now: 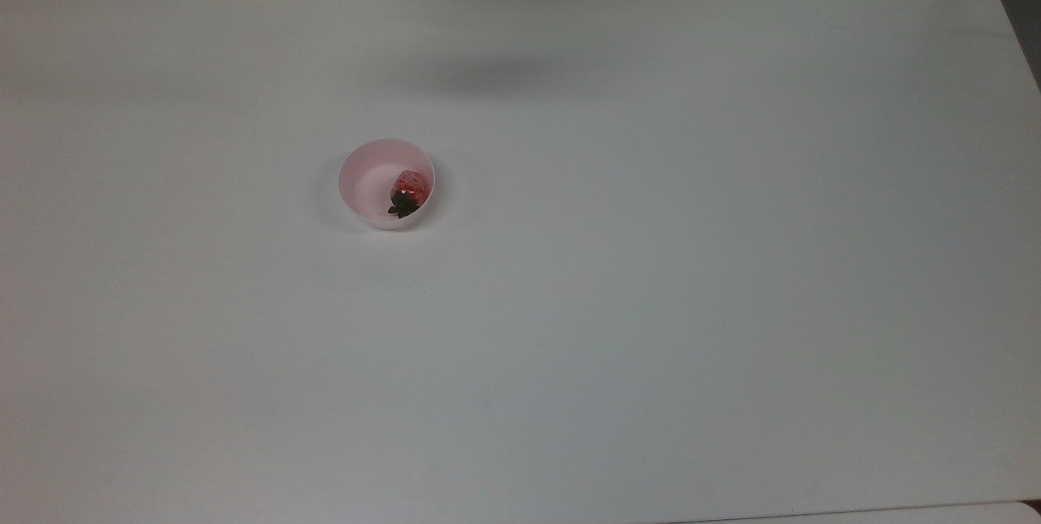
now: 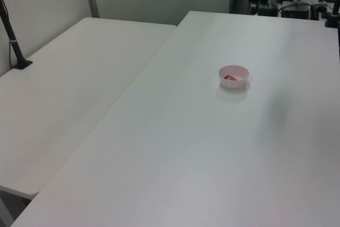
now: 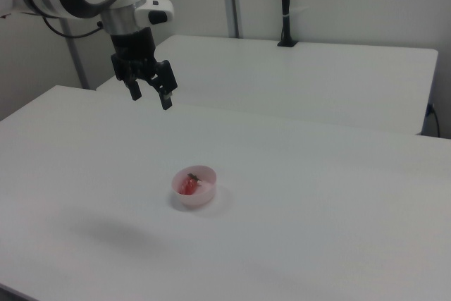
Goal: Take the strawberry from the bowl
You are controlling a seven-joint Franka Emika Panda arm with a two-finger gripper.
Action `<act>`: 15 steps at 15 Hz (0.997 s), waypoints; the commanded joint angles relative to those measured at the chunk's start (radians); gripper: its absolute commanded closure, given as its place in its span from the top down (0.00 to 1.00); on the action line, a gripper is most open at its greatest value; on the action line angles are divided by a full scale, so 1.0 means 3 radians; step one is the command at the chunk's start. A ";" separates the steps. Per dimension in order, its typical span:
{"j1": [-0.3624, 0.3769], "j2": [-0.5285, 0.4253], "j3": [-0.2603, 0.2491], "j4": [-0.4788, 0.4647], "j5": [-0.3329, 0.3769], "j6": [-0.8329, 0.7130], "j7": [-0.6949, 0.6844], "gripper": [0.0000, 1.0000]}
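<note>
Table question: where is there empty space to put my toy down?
Nearly all of the white table is bare. The one taken spot is the pink bowl with the strawberry inside. In the top view, the wide stretch to the top view's right of the bowl and everything below it is free. The open pincer hangs above the table.

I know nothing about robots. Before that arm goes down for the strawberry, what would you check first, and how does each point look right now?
1. Strawberry lies inside the bowl: ok.
2. Bowl stands upright on the table: ok.
3. Gripper fingers spread apart, holding nothing: ok.
4. Gripper lined up over the bowl: not ok; in the right view it hangs high, toward the right view's upper left of the bowl.
5. Nothing else stands near the bowl to block the way down: ok.
6. Enough room between berry and bowl wall for a finger: cannot tell.
</note>
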 commanded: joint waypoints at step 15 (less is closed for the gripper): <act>-0.0105 0.0070 0.0037 -0.0057 -0.0319 0.0032 -0.0811 1.00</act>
